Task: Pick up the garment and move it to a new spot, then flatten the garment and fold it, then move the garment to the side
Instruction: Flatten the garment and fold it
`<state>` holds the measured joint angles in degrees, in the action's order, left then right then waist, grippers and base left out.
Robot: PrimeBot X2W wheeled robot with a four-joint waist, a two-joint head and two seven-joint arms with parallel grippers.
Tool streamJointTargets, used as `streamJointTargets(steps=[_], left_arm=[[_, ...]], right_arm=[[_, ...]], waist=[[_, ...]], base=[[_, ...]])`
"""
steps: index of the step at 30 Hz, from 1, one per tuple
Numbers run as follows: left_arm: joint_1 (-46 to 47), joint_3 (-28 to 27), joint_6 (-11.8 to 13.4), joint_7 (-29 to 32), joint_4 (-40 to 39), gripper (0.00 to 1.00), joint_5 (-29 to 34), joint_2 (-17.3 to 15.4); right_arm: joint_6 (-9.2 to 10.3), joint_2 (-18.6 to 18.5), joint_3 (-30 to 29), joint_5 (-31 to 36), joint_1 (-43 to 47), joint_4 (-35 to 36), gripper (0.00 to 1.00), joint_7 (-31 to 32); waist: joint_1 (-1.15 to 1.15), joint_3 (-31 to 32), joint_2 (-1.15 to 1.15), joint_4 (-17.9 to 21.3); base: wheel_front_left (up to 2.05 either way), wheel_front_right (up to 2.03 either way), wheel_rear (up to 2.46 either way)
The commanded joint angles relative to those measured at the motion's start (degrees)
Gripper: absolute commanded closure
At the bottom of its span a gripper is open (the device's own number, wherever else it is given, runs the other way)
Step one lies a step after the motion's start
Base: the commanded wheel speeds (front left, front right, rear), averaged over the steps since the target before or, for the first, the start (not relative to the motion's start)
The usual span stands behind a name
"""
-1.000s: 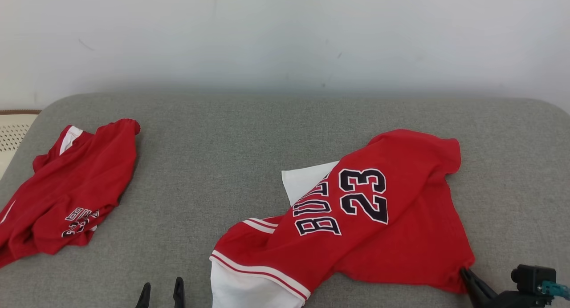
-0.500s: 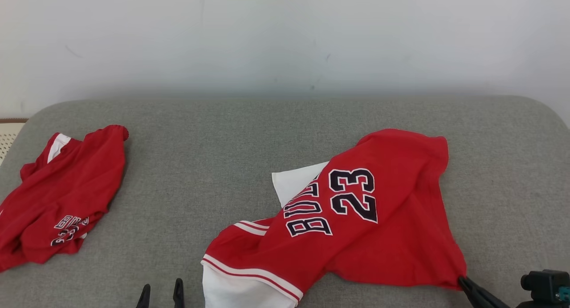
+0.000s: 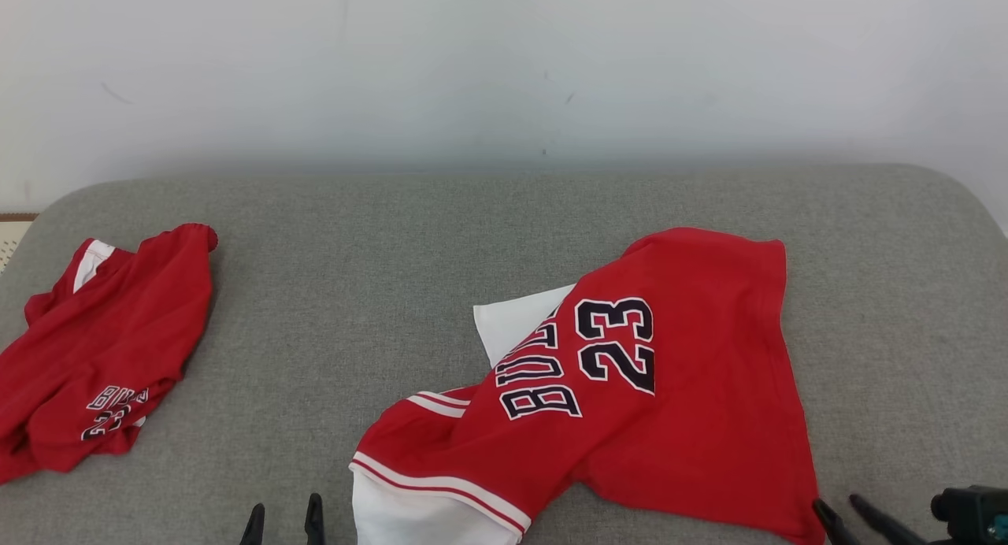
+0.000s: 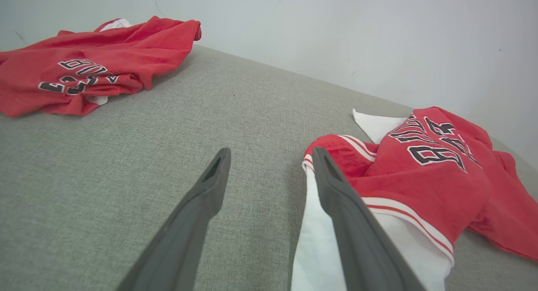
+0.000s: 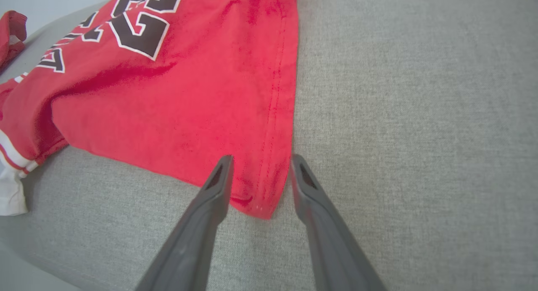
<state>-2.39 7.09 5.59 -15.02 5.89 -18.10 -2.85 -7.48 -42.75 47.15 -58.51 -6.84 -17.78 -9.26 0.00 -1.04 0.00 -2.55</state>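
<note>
Hovering low over the near right corner of the grey cushion [image 3: 441, 277], my right gripper [image 5: 261, 157] has its two dark fingers parted; the near corner of the red jersey [image 3: 646, 419] lies flat on the cushion in the gap between them, pinched by neither; one fingertip overlaps the cloth's edge in my right wrist view, and I cannot tell whether it touches; the jersey's stitched hem [image 5: 279, 93] runs from that corner straight toward the cushion's far side. The jersey itself sprawls over the right half of the cushion, slanting from the near edge around the middle up toward the far right, rumpled rather than smooth; its black "23" [image 3: 614, 344] and the lettering beside it face up, close to the cushion's middle; a white panel [image 3: 512, 324] pokes out from under it toward the cushion's centre; a striped band [image 3: 441, 486] and more white cloth hang at the cushion's near edge. My left gripper [image 3: 287, 504] sits at that near edge, left of centre, fingers spread wide with only bare cushion between them; one finger stands just beside the jersey's white end, contact unclear. A second red garment [image 3: 102, 356] lies bunched on the cushion's left end, well apart from everything else; a pale wall [image 3: 504, 57] rises behind the cushion's far edge.
</note>
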Motion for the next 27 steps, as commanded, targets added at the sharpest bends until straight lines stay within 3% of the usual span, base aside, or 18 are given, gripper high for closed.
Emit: streamJointTargets(steps=[1,8,17,24,27], left_arm=[[-0.5,-0.2,-0.1,-0.2,0.3,0.0,-0.1,-0.1],[-1.0,-0.9,-0.1,-0.3,-0.4,0.0,0.4,-0.1],[-0.9,-3.0,0.0,-0.2,-2.3,0.0,3.6,-0.1],[-0.8,-6.3,0.0,-0.3,-3.8,0.0,9.3,-0.4],[-0.6,-7.1,-0.4,-0.2,-4.0,0.0,10.3,-0.7]], right_arm=[[-0.03,0.1,-0.3,0.7,-0.7,-0.2,0.0,-0.6],[-0.03,3.1,-7.0,7.7,-2.6,-3.6,0.0,-5.6],[-0.03,13.9,-24.2,23.2,-0.4,-0.7,0.0,-6.0],[-0.03,22.3,-34.5,32.8,3.8,4.5,0.0,-6.0],[-0.03,24.2,-36.0,34.9,5.2,5.9,0.0,-6.0]], waist=[[0.0,0.1,0.0,0.0],[0.0,0.8,0.0,0.1],[0.0,1.7,0.0,-0.7],[0.0,3.3,0.0,-1.9],[0.0,3.7,0.0,-2.2]], base=[[0.0,0.0,0.0],[0.0,0.0,0.0],[0.0,0.0,0.0],[0.0,0.0,0.0],[0.0,0.0,0.0]])
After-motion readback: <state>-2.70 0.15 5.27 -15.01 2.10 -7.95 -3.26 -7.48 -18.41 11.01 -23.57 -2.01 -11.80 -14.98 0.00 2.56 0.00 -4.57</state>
